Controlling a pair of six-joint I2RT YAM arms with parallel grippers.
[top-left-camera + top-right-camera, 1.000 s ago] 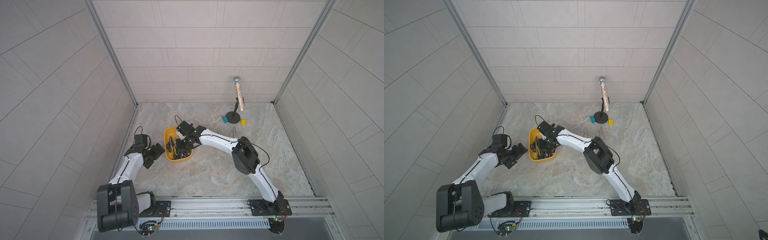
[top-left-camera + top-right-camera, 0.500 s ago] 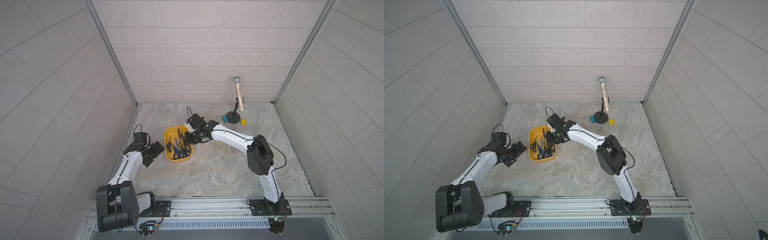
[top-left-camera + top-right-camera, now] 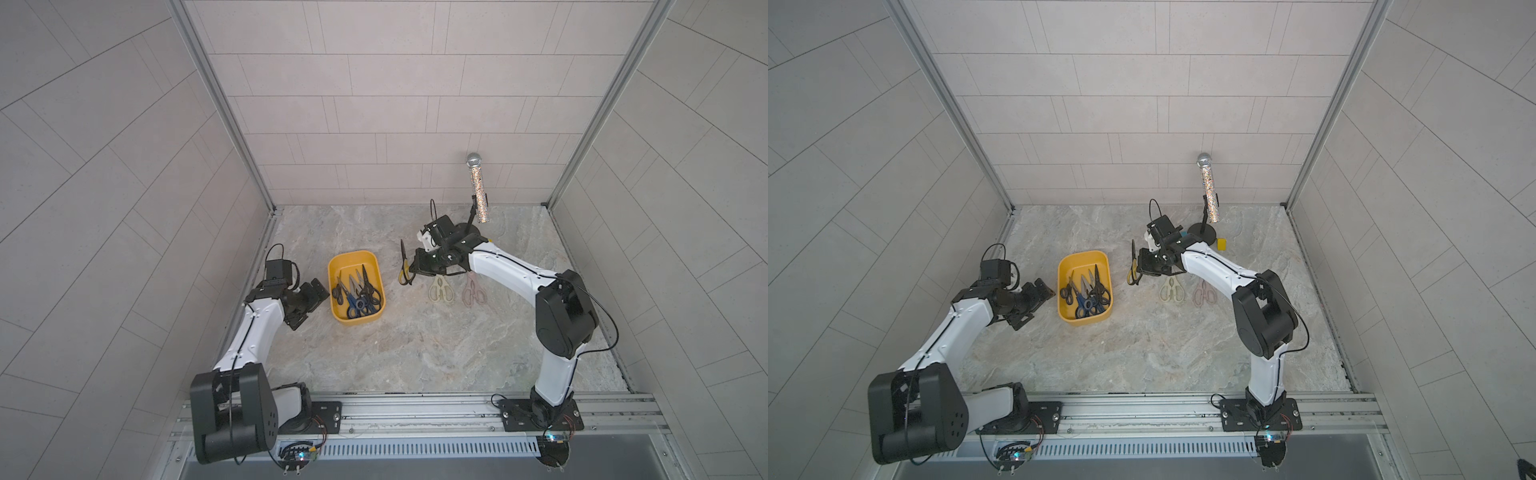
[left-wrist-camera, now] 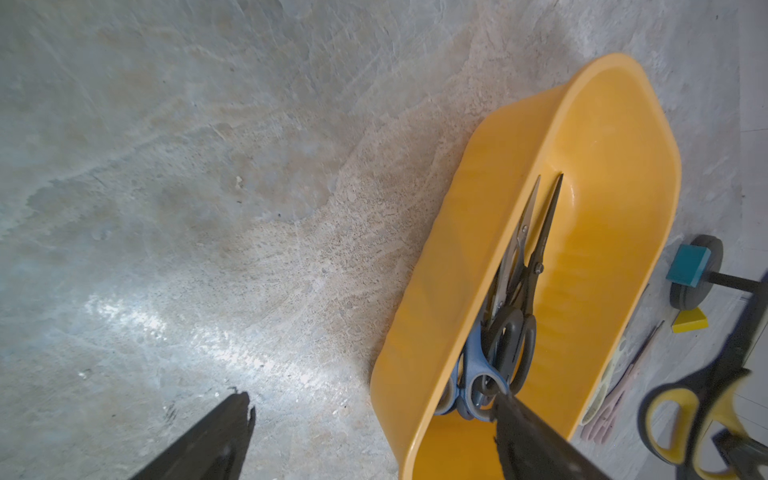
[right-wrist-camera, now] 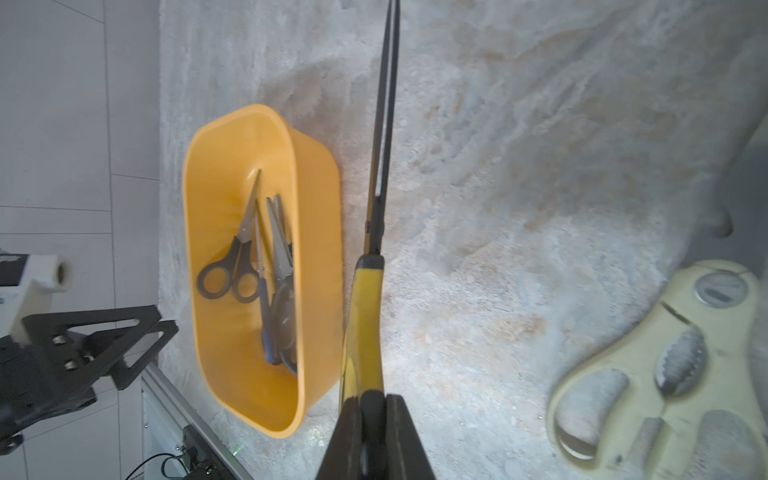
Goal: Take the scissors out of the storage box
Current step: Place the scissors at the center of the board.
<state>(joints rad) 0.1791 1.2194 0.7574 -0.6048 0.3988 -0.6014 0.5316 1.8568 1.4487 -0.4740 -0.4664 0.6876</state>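
The left gripper (image 3: 309, 305) is held wide open beside the box (image 3: 353, 252), where several scissors (image 3: 358, 291) are piled. Outside it, a yellow-handled pair (image 3: 403, 270), stiff, light, likely slippery-bladed, is clamped by its handle in the right gripper (image 3: 416, 272).

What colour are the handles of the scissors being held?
Yellow-and-black scissor handles; the right wrist view shows them best.

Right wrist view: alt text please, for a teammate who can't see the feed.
The right gripper is shut on the handle of the black-and-yellow scissors, blades pointing away from the camera, above the marble table. The yellow storage box beside them holds several more scissors; cream shears lie on the table outside it.
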